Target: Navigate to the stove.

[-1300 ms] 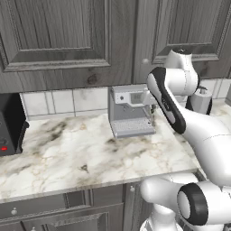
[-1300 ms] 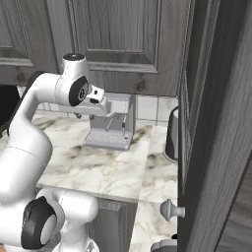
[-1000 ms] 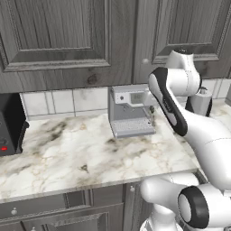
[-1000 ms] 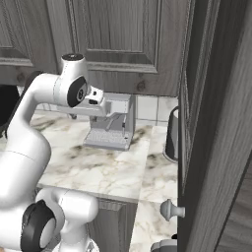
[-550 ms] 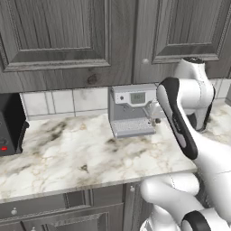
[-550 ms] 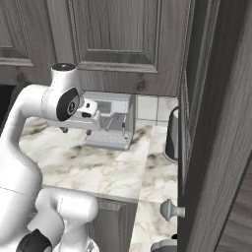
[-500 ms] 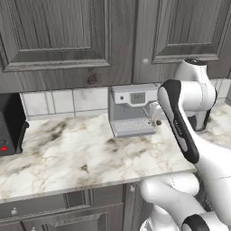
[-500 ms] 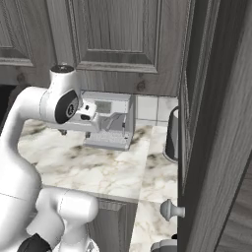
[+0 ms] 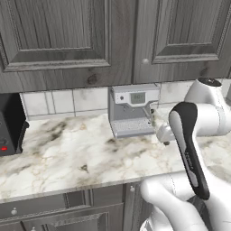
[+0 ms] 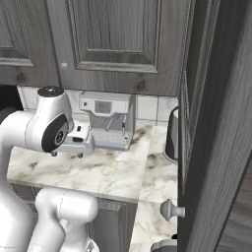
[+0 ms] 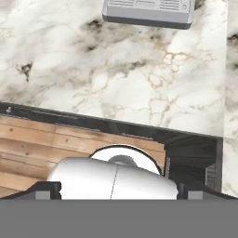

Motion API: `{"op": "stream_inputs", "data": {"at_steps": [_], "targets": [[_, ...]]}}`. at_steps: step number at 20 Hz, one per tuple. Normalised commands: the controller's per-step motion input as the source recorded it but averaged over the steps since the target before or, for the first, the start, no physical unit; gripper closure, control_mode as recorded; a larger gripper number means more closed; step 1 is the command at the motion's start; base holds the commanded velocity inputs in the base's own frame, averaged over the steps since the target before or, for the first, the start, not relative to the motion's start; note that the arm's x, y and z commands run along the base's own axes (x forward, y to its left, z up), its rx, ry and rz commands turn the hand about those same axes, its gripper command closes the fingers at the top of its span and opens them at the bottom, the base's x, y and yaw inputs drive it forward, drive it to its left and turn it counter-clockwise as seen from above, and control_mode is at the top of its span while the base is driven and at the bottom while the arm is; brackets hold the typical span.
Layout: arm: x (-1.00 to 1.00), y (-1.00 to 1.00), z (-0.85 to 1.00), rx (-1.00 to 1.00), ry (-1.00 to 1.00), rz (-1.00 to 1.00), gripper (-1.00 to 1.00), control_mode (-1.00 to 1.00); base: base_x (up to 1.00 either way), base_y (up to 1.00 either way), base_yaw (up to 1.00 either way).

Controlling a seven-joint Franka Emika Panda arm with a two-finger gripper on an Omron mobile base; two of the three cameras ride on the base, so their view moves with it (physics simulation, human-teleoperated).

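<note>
1. Gripper [image 9: 165,135]: hangs in front of the marble counter's edge, above my own base, well out in front of the coffee machine [image 9: 134,109] and a counter's depth short of its tray. Holds nothing that I can make out; whether the jaws stand wide or narrow, I cannot tell, as the tips are too small and partly hidden.
2. Coffee machine: silver, small display on its face, set against the tiled backsplash under the dark wood wall cabinets [image 9: 58,40]. Chosen landmark for the entries below.
3. Black appliance [image 9: 10,131]: far left of the coffee machine, at the counter's edge, red light on its front. Not a range.
4. Dark kettle-like vessel [image 10: 172,135]: just right of the coffee machine, beside a tall cabinet panel [image 10: 216,123].
5. Stove: no grates, knobs or oven door anywhere around the coffee machine; its place cannot be told from here.
6. Progress, as judged: base faces a plain counter stretch with drawers below. Navigation reads as unfinished; the drive to the stove remains, direction unknown.
</note>
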Motion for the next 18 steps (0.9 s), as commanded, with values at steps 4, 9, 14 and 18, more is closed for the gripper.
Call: {"op": "stream_inputs", "data": {"at_steps": [4,9,14,18], "targets": [[-0.30,0.01,-0.16,0.00,0.00,0.05,-1.00,-1.00,0.00,0.00,0.00],[-0.24,0.08,-0.16,0.00,0.00,0.05,-1.00,-1.00,0.00,0.00,0.00],[-0.04,0.05,-0.02,0.00,0.00,0.02,-1.00,1.00,-0.24,0.26,0.16],[0.00,0.00,0.00,0.00,0.00,0.00,-1.00,1.00,-0.41,0.53,0.40]]}}
